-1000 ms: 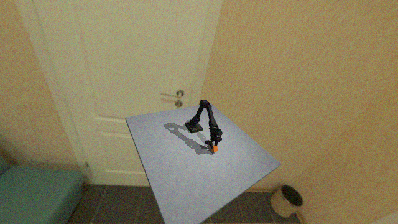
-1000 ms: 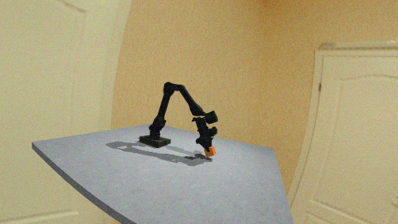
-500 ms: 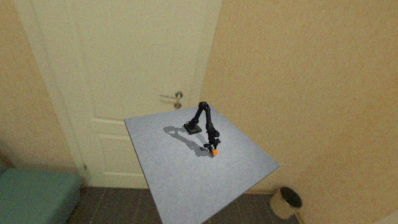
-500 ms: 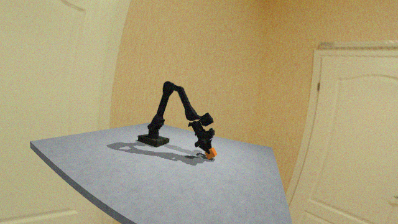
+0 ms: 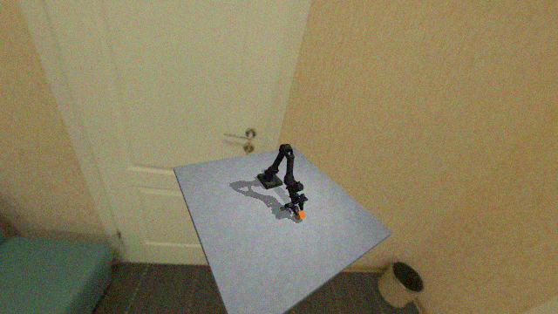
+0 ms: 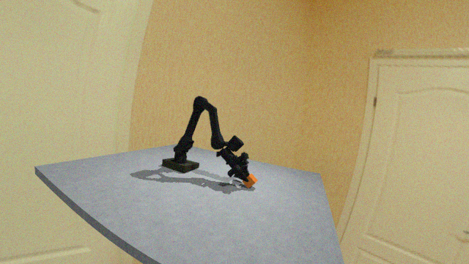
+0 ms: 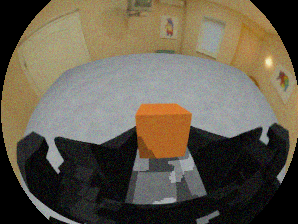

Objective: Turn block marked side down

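Observation:
An orange block (image 5: 300, 215) (image 6: 250, 180) (image 7: 162, 129) sits between my gripper's black fingers. My gripper (image 5: 298, 211) (image 6: 246, 177) (image 7: 161, 128) is shut on the block and is tilted forward, holding it just above or at the grey table (image 5: 244, 244) (image 6: 176, 220). In the wrist view the block's plain orange faces show; I see no mark on them. The arm's base (image 5: 269, 180) (image 6: 180, 165) stands farther back on the table.
The table's right edge (image 5: 357, 205) lies a short way from the block. A round bin (image 5: 403, 283) stands on the floor below the table's right corner. A door with a handle (image 5: 244, 135) is behind the table, and a green seat (image 5: 48, 270) is at the lower left.

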